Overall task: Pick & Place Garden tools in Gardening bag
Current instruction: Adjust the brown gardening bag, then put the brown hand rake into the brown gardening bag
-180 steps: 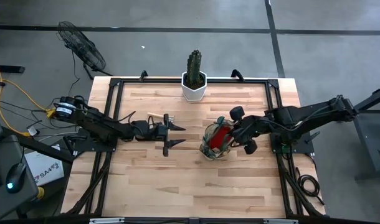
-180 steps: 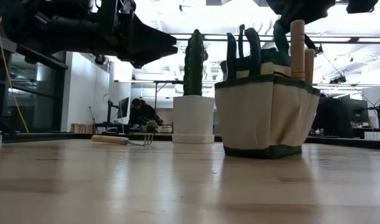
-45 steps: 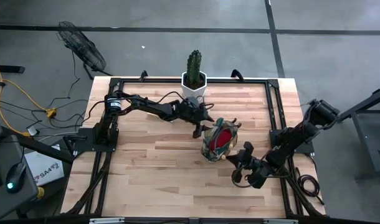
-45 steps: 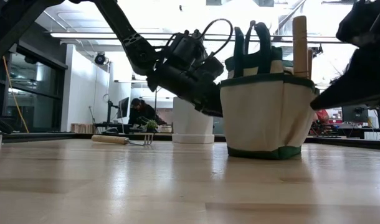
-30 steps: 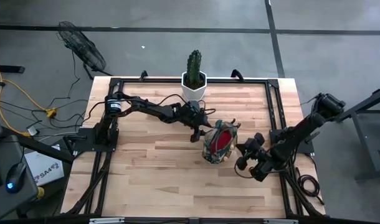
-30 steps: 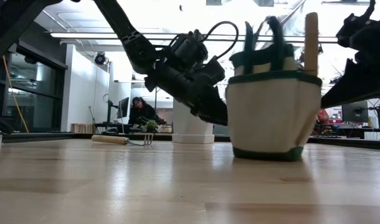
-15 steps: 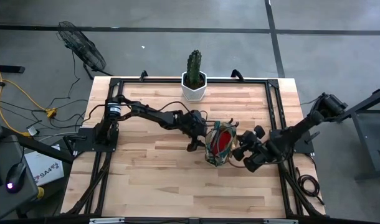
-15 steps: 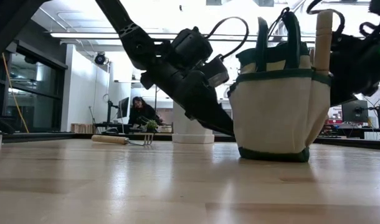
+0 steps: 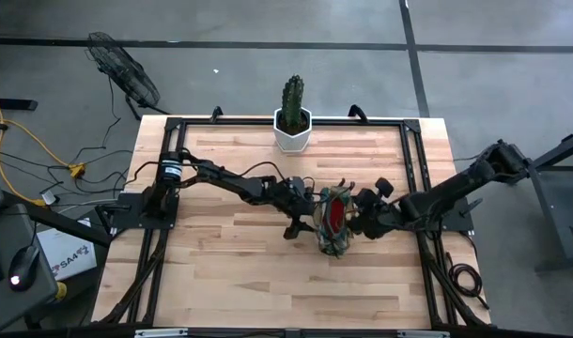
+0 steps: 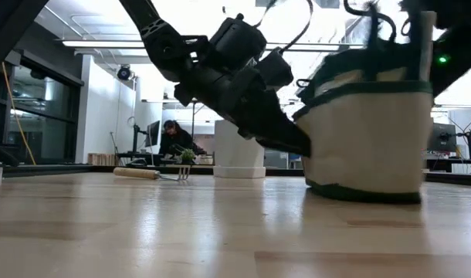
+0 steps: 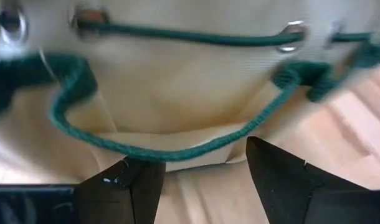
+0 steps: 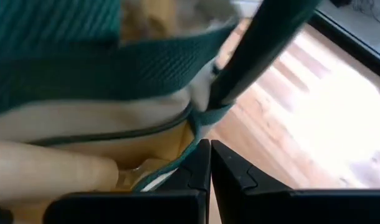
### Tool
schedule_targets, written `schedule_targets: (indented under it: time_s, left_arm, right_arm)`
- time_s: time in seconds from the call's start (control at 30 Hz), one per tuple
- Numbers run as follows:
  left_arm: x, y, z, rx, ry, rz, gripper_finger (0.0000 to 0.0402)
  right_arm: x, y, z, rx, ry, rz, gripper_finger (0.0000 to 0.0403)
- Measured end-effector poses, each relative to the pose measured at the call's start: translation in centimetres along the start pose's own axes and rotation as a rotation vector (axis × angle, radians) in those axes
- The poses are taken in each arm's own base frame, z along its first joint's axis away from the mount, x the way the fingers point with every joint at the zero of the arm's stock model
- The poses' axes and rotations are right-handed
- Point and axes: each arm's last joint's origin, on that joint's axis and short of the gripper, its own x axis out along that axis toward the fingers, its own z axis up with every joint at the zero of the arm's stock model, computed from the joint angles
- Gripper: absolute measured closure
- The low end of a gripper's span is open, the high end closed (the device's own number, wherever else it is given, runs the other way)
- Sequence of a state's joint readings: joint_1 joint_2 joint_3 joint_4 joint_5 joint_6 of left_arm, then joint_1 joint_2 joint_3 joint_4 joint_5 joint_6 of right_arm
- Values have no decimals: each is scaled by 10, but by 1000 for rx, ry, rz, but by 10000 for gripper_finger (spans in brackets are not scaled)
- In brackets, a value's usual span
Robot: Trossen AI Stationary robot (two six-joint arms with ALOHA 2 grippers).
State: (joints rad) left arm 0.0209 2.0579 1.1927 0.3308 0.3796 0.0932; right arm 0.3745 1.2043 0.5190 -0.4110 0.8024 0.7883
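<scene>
Overall, high view: the gardening bag [image 9: 332, 222] stands near the table's [image 9: 230, 272] centre, pinched between the two arms. A red glove [image 9: 332, 213] shows inside its mouth.
Left gripper, high view: the left gripper [image 9: 301, 223] is against the bag's left side, low to the table.
Right gripper, high view: the right gripper [image 9: 359, 217] is at the bag's right rim.
Bystander, high view: a cactus in a white pot [image 9: 292, 120] stands at the far edge, well apart from the bag.
Low view, bag: the bag [image 10: 367, 139] stands upright, its bottom resting on the wood; a wooden handle [image 10: 428, 46] sticks up from a side pocket.
Low view, left to do: a wooden-handled mini rake [image 10: 152, 174] lies on the table far behind, beside the pot [image 10: 238, 148].
Left wrist view: the fingers [image 11: 276, 180] stand clearly apart and hold nothing; the bag's tan wall and green cord [image 11: 177, 146] fill the picture just ahead.
Right wrist view: the fingers [image 12: 235, 174] are pressed together, apparently pinching the bag's green-trimmed rim [image 12: 196, 134].
Progress, judged: most tools appear stowed; the rake at least remains out, so the task is not complete.
</scene>
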Motion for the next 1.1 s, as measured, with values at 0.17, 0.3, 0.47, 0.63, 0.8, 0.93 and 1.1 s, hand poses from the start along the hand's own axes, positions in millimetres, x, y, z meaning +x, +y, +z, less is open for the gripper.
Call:
schedule_targets:
  time_s: [0.17, 0.3, 0.47, 0.63, 0.8, 0.93, 1.1]
  left_arm:
    - [3, -9, 5, 28, -43, -15, 184]
    - [4, -12, 8, 18, -63, -12, 184]
    - [5, -13, 8, 13, -60, 23, 184]
    - [4, -9, 4, 0, -21, 46, 184]
    - [2, -6, 0, -18, 19, 63, 184]
    - [-2, -7, 0, -23, 60, 72, 184]
    - [-19, -10, 9, 14, 149, 154, 184]
  right_arm:
    - [5, -12, 17, -37, 9, 51, 400]
    - [10, -22, 27, -65, 19, 62, 400]
    - [16, -36, 35, -86, 31, 51, 400]
    - [8, -48, 43, -65, -10, 63, 400]
    - [-7, -59, 46, -34, -50, 80, 400]
    - [-17, -68, 45, 13, -57, 90, 400]
    - [-24, -70, 44, 40, -55, 150, 400]
